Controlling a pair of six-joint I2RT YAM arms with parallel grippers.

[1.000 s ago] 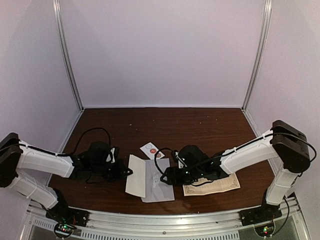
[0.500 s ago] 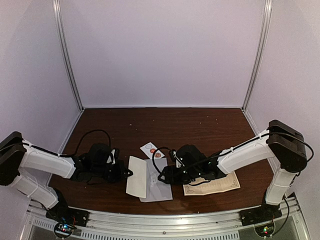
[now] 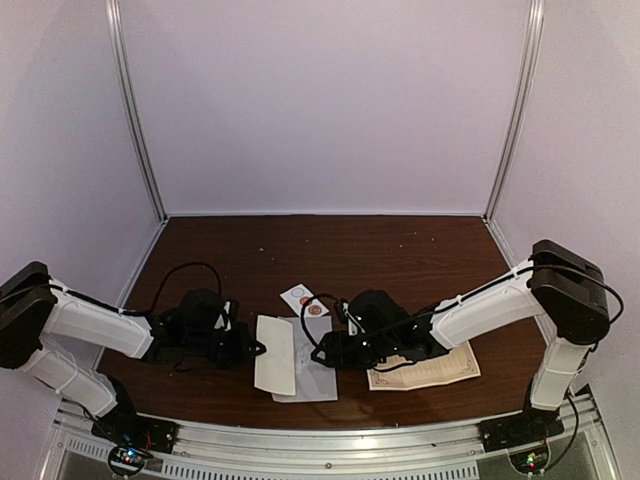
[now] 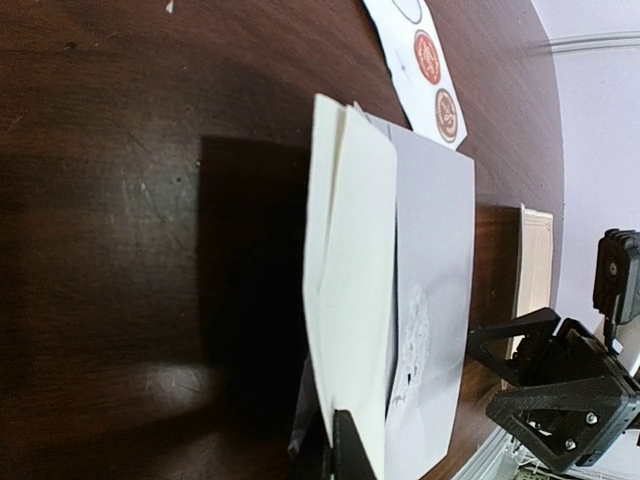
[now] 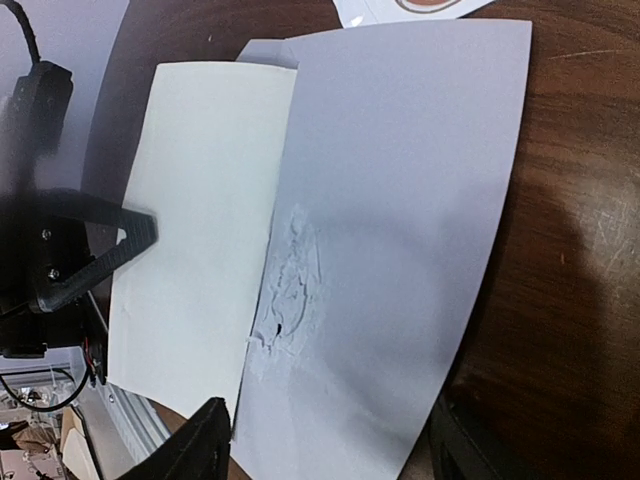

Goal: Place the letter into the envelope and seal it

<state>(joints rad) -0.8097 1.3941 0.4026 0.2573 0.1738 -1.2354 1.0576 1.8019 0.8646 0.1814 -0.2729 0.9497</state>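
Since a second back, the right pincer point(image 3: 322, 352) is sitting further left in the overhead view, and less of the grey body is showing beside the flap. The left arm is looking barely changed.

The envelope point(image 3: 310, 375) is lying low centre of the overhead frame on the dark wooden bench point(image 3: 400, 255), between the two arms. Its cream flap point(image 3: 275, 365) is making up the left part, with the grey body on the right.

The left pincer point(image 3: 252, 347) is pressed together and pinching the flap's left edge. In the left wrist view we are seeing one dark finger point(image 4: 350, 445) at the bottom of the frame against the flap. The flap is standing tilted up off the wood and throwing a shadow to the left.

The right pincer is spread wide. In the right wrist view its two fingers point(image 5: 195, 445) are showing bottom left and bottom right, with the envelope's near edge lying between them. We cannot tell whether they are touching the paper.

We are noting a rough torn patch point(image 5: 285, 295) on the grey body just beside the flap's edge.

The letter point(image 3: 440, 372), a cream sheet with an ornate border, is lying flat to the right, partly under the right arm and apart from the envelope.

A white sticker strip point(image 3: 303, 299) with red round stickers is lying right at the envelope's upper edge.
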